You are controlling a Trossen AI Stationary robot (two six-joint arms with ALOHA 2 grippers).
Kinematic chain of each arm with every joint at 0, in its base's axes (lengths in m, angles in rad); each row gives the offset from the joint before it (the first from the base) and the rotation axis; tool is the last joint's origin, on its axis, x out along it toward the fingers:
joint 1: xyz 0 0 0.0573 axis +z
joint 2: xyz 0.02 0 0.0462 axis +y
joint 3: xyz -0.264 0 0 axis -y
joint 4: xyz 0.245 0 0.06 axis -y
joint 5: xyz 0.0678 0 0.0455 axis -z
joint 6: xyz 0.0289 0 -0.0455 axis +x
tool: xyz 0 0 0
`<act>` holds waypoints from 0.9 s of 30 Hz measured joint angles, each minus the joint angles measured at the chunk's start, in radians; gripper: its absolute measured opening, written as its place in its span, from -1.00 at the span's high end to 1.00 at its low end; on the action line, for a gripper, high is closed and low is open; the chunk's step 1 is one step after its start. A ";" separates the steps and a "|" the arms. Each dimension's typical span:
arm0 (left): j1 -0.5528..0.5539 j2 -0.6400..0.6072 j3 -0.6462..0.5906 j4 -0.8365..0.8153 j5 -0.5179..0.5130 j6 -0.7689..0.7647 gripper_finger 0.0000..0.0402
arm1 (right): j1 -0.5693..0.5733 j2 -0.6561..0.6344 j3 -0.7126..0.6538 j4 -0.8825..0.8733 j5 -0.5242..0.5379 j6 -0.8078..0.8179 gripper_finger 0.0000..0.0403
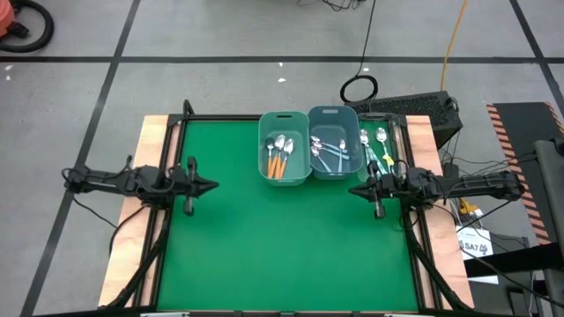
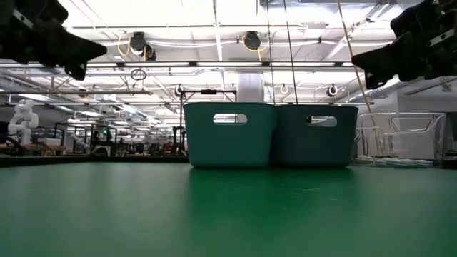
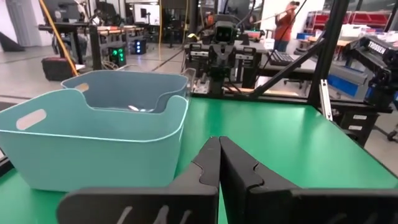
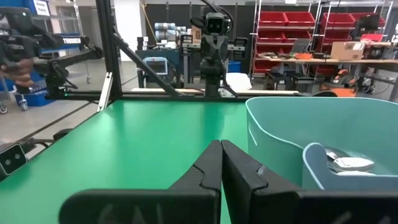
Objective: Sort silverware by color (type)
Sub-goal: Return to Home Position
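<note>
Two teal bins stand side by side at the table's far middle. The left bin (image 1: pixel 283 147) holds orange-handled spoons (image 1: pixel 278 158); the right bin (image 1: pixel 333 141) holds light-blue-handled spoons (image 1: pixel 330 151). Teal-green-handled spoons (image 1: pixel 377 146) lie in a clear bin right of the teal bins, bowls toward the far edge. My left gripper (image 1: pixel 214 185) hovers shut over the table's left side, well clear of the bins. My right gripper (image 1: pixel 352 189) hovers shut just near of the right bin. Both fingertip pairs show closed in the wrist views, left (image 3: pixel 219 142) and right (image 4: pixel 220 144).
A black frame (image 1: pixel 185 114) rims the green mat (image 1: pixel 282 246), which lies bare in its middle and near parts. Wooden borders flank it. Beyond the far edge lie a coiled cable (image 1: pixel 359 88) and dark equipment (image 1: pixel 423 110). A person (image 3: pixel 287 25) stands far off in the room.
</note>
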 joint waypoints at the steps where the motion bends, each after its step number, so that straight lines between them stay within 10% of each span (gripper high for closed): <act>1: 0.000 -0.003 -0.012 0.011 0.001 0.005 1.00 | 0.000 0.000 -0.001 -0.001 0.000 0.000 1.00; 27: 0.001 -0.087 -0.082 0.008 0.022 0.056 1.00 | 0.000 -0.010 -0.002 -0.069 -0.002 -0.042 1.00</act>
